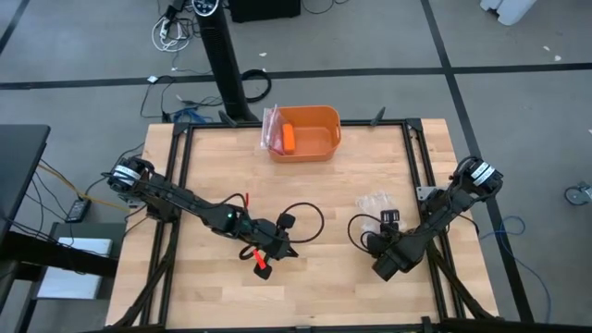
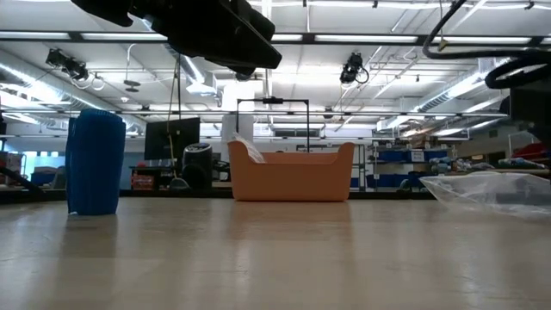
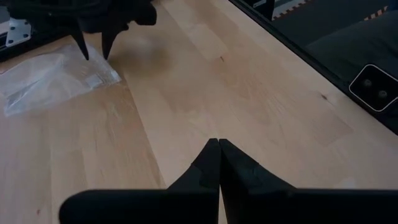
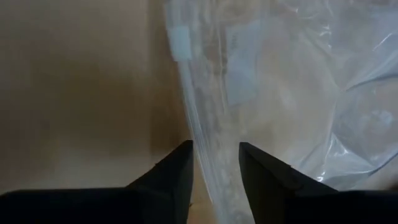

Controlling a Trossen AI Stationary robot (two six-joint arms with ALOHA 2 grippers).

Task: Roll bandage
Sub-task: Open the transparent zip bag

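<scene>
The bandage is a compact bright blue roll standing upright on one end on the table, at the left of the low view; it does not show in the high view. My left gripper is shut and empty, well above the wood near the table's middle. My right gripper is open at the table's right, pointing down, with its fingers on either side of the sealed edge of a clear plastic bag. The left wrist view shows it over the bag. My right gripper's two fingers stand on either side of the clear bag's sealed edge, coming from above. The bag lies flat on the table. I cannot tell whether the fingers touch it.
An orange bin stands at the far edge's middle, holding a small orange cylinder and a crinkly bag. The clear bag lies right of centre. Bare wood lies between the two grippers.
</scene>
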